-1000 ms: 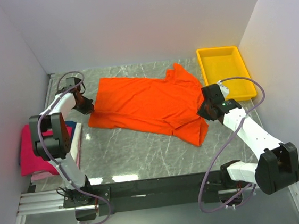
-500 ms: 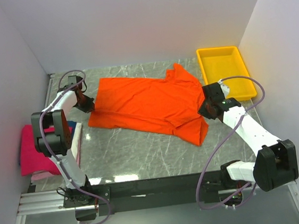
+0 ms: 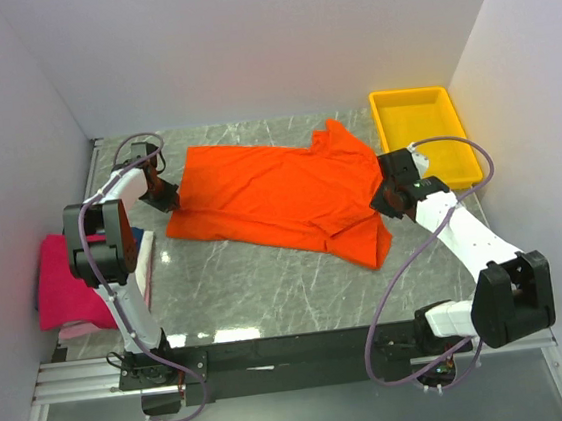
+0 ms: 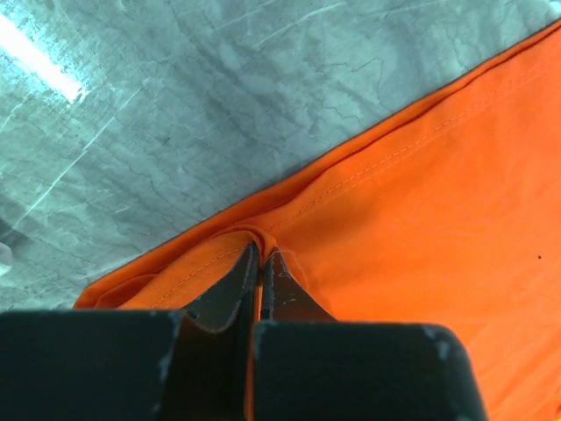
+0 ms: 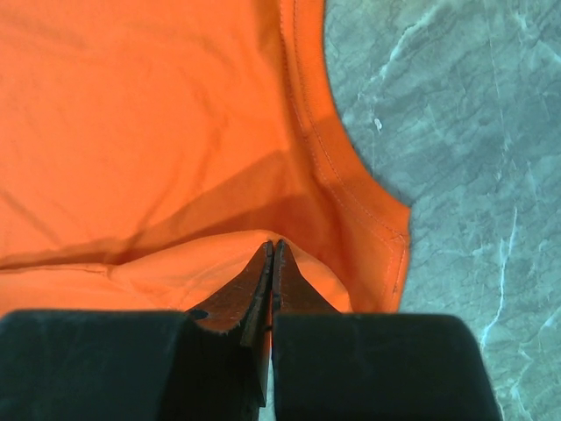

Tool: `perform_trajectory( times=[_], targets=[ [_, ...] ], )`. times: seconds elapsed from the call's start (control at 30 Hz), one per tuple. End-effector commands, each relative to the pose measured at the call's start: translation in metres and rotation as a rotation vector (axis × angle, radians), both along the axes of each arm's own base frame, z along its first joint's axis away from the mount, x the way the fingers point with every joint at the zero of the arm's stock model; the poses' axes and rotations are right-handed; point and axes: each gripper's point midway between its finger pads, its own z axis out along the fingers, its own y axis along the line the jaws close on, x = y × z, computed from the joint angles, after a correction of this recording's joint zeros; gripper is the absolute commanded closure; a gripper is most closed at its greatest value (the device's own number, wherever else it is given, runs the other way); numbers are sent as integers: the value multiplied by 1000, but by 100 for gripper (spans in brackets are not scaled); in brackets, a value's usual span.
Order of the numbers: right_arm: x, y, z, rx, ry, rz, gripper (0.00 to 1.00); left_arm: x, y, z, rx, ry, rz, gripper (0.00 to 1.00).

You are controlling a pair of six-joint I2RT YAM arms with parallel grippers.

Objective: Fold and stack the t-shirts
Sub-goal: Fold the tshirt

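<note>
Orange shirt (image 3: 279, 196) lies unfolded.
Left gripper (image 4: 261, 263) and right gripper (image 5: 270, 254) each pinch an edge; folded pile (image 3: 64, 294) sits left.

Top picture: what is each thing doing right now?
orange shirt: spread out, not folded yet, pinched at two edges.
left fingers: shut on the orange shirt.
right fingers: shut on the orange shirt.
folded shirts: stacked at the left, pink on top.
yellow tray: empty.
</note>
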Motion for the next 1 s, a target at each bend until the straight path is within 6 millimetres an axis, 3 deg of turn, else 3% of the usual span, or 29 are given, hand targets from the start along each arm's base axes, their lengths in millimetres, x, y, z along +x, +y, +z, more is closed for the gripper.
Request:
perform_trajectory(
  times=[0.0,0.33,0.97],
  targets=[
    [17,-2,16,-4,-59,-7,100,15,1,12,10,-45,1,99],
    [21,0,12,-7,-54,0,100,15,3,10,22,-40,0,99],
    [47,2,12,-34,-35,9,100,16,0,1,21,-21,-18,99]
  ],
)
